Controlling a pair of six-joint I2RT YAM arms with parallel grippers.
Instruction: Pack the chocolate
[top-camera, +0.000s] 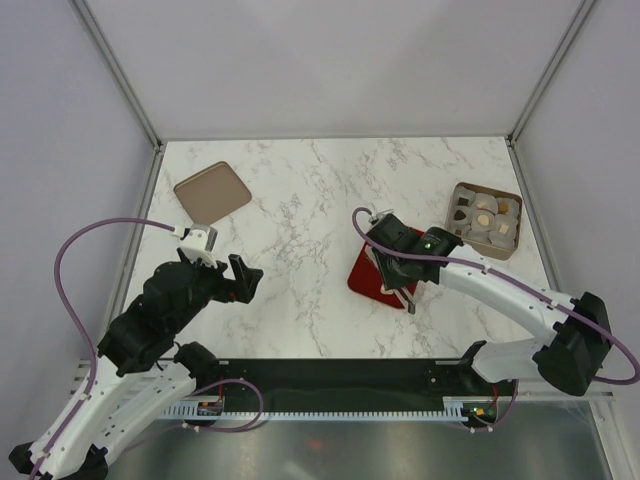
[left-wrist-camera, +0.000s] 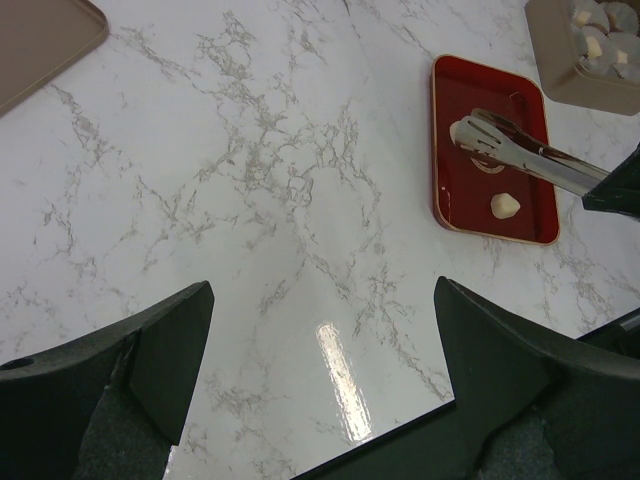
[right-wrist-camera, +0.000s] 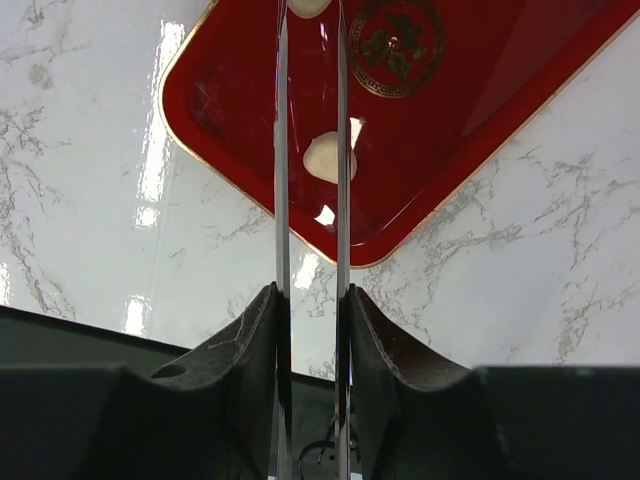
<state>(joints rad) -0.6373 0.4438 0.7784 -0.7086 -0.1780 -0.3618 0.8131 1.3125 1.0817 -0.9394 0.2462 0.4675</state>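
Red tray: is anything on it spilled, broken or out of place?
Nothing stands out. The tray lies at a slant to the edge of the table but looks whole. One cream sweet lies loose on it, and a second sweet sits at the tips of the tongs. No crumbs or spills show.

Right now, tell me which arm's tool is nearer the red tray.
Right. The right tool sits by a corner of the red tray, its tongs reaching over it; the left tool hovers over the marble table, far from the tray.
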